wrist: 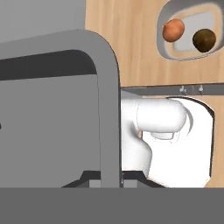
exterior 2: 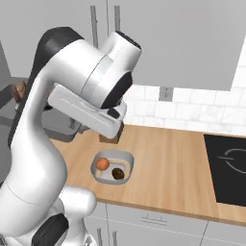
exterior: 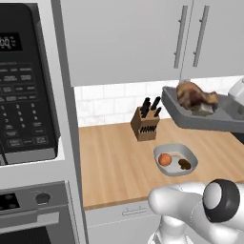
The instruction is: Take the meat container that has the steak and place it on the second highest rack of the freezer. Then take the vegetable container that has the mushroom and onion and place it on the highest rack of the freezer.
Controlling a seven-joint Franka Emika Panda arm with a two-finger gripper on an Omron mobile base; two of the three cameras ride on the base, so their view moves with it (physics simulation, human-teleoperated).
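Observation:
The grey meat container point(exterior: 190, 120) hangs in the air above the counter's right part, and the brown steak point(exterior: 194, 94) lies in it. My gripper point(wrist: 111, 176) is shut on the container's rim point(wrist: 108, 109); the tray wall rises between the two dark fingertips. In the right base view the same meat container point(exterior 2: 60, 129) shows behind my arm. Below it on the counter stands the grey vegetable container point(exterior: 188, 152), which holds the orange onion point(exterior: 165, 159) and the dark mushroom point(exterior: 184, 164). The onion point(wrist: 173, 29) and mushroom point(wrist: 204, 39) also appear from above. The freezer and its racks are out of view.
A wooden knife block point(exterior: 145, 123) stands at the back of the wood counter point(exterior: 114, 167). A microwave point(exterior: 24, 81) over an oven point(exterior: 33, 209) fills the tall unit to the left. Wall cabinets point(exterior: 143, 38) hang overhead. A black cooktop point(exterior 2: 228, 163) lies to the right.

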